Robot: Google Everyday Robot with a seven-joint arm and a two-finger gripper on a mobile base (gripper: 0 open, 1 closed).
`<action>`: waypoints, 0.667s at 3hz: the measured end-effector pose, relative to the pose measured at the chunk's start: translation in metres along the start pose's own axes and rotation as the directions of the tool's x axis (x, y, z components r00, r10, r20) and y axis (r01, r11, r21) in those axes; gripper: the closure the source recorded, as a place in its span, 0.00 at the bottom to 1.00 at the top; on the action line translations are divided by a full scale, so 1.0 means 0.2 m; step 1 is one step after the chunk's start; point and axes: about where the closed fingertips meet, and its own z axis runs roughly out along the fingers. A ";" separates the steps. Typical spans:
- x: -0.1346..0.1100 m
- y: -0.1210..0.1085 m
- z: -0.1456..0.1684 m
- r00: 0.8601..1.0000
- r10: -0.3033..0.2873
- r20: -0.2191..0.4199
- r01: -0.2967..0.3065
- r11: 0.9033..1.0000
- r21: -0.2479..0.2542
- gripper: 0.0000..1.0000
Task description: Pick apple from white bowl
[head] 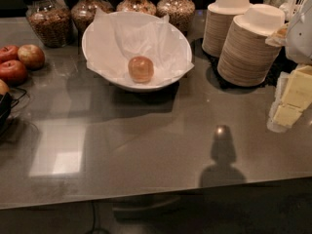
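The apple (141, 68) is small, round and pale orange-pink. It lies alone on crumpled white paper in the middle of the large white bowl (97, 57), which stands at the back centre of the grey counter. My gripper (290, 104), white with pale yellow parts, comes in at the right edge of the view. It hangs above the counter, far right of the bowl and a little nearer to me, and holds nothing that I can see.
Red apples (19, 62) lie grouped at the left edge beside a dark wire basket (5, 113). Glass jars of grain (48, 18) line the back. Two stacks of tan paper bowls (246, 43) stand just behind my gripper. The counter's front edge (146, 196) runs across the bottom.
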 end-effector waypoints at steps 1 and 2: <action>0.00 0.00 0.00 1.000 0.000 0.000 0.000 1.000 0.000 0.00; -0.04 -0.04 0.02 1.000 -0.019 0.022 0.019 1.000 -0.004 0.00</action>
